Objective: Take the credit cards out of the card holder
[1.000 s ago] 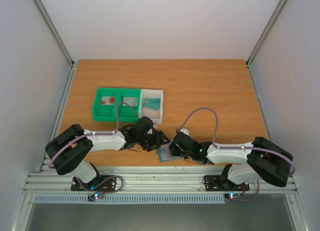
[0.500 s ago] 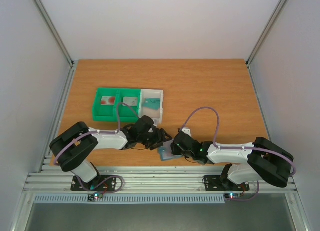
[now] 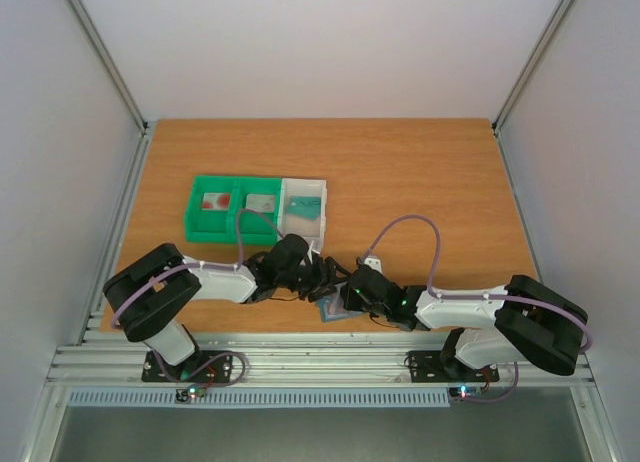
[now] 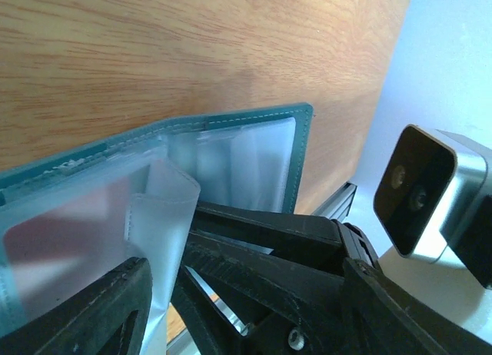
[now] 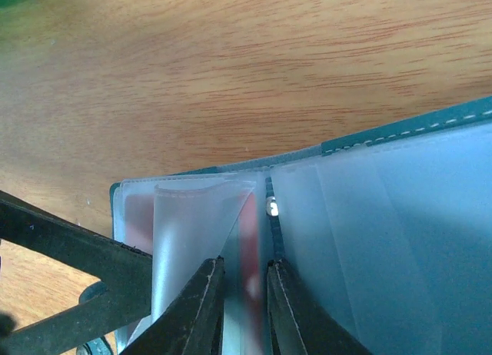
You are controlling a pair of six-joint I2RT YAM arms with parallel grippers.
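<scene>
The card holder lies open near the table's front edge; it is teal-edged with frosted sleeves. In the right wrist view a credit card with red on it shows through a sleeve. My right gripper is nearly closed on the sleeve leaves beside the spine; in the top view it sits over the holder. My left gripper is open wide, its fingers on either side of the right gripper's fingers and touching a curled sleeve. In the top view it is at the holder's back edge.
A green tray at the back left holds a pale card with a red mark and another card. A white tray beside it holds a teal card. The front rail is close in front of the holder.
My left gripper has moved right, up to the card holder and the right gripper. The right gripper has stayed on the holder.
</scene>
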